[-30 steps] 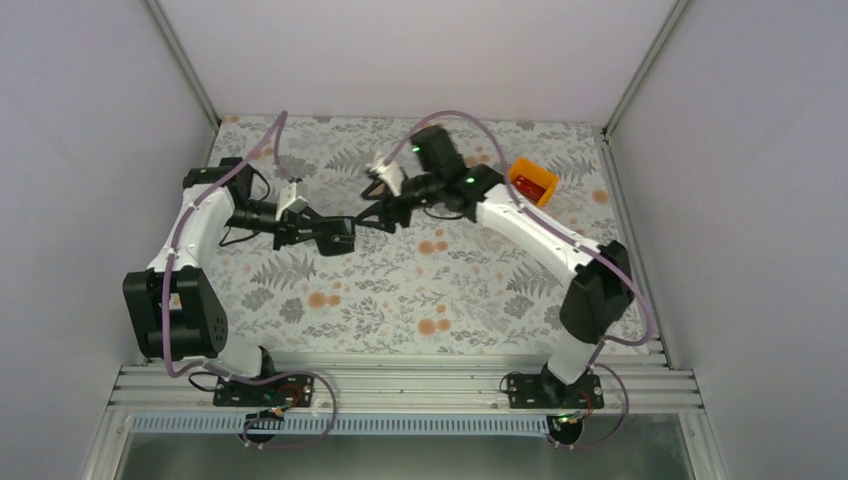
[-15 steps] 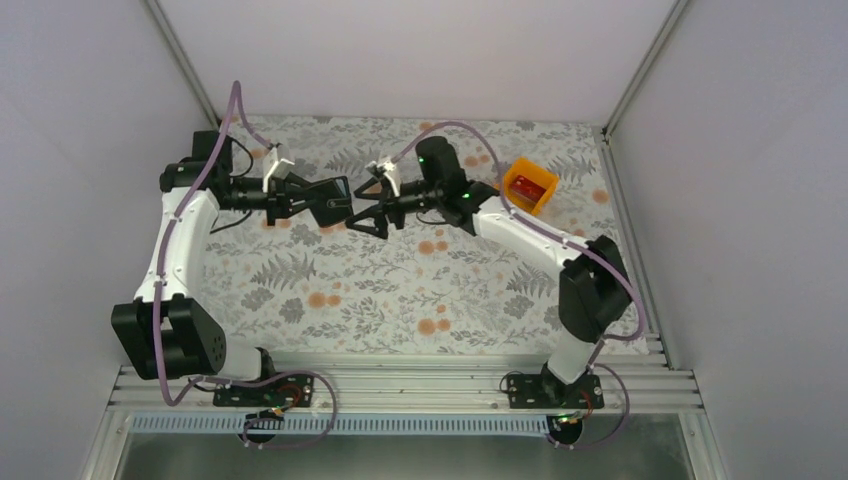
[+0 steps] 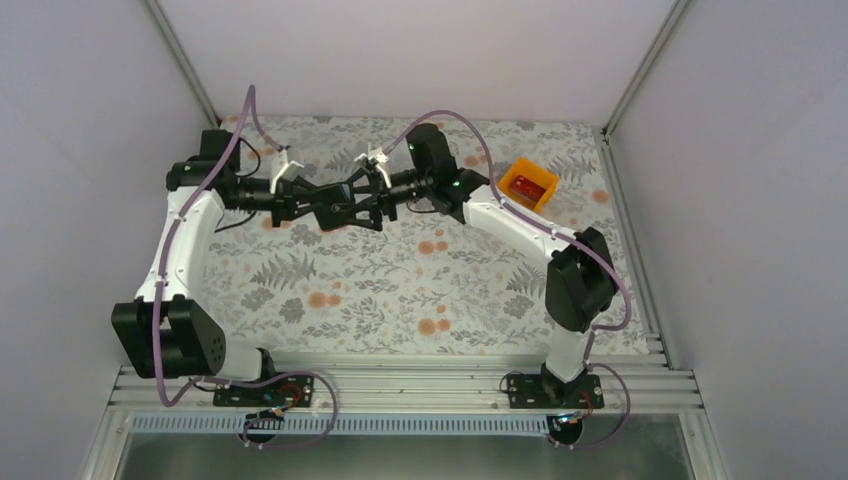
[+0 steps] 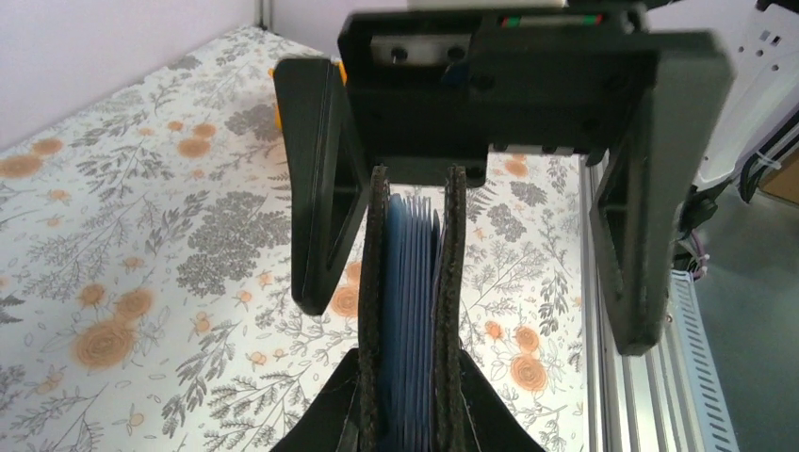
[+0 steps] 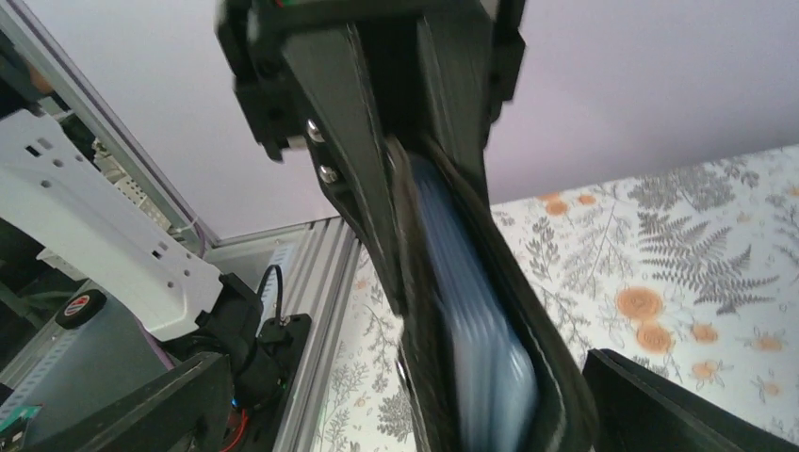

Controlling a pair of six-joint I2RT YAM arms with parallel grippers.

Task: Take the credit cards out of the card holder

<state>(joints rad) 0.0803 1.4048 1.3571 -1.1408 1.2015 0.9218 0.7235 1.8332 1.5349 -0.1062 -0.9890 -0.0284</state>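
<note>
The black card holder [image 3: 328, 204] hangs in the air over the table's back middle, with my left gripper [image 3: 305, 204] shut on its left end. Seen edge-on in the left wrist view, the card holder [image 4: 412, 311] shows grey-blue pocket edges between two black covers, pinched low down by my left gripper [image 4: 412, 400]. My right gripper [image 3: 358, 200] is open, one finger on each side of the holder's free end without touching it. The right wrist view shows the card holder [image 5: 476, 358] blurred, between my wide-apart right gripper [image 5: 405, 414] fingers. One red credit card [image 3: 531, 187] lies in the orange bin.
The orange bin [image 3: 517, 174] stands at the back right of the flowered table mat [image 3: 400, 290]. White enclosure walls close in the left, right and back sides. An aluminium rail [image 3: 400, 385] runs along the near edge by the arm bases.
My left arm lifted the card holder up and towards the back. My right gripper opened wide and moved left until its fingers straddle the holder's free end.
</note>
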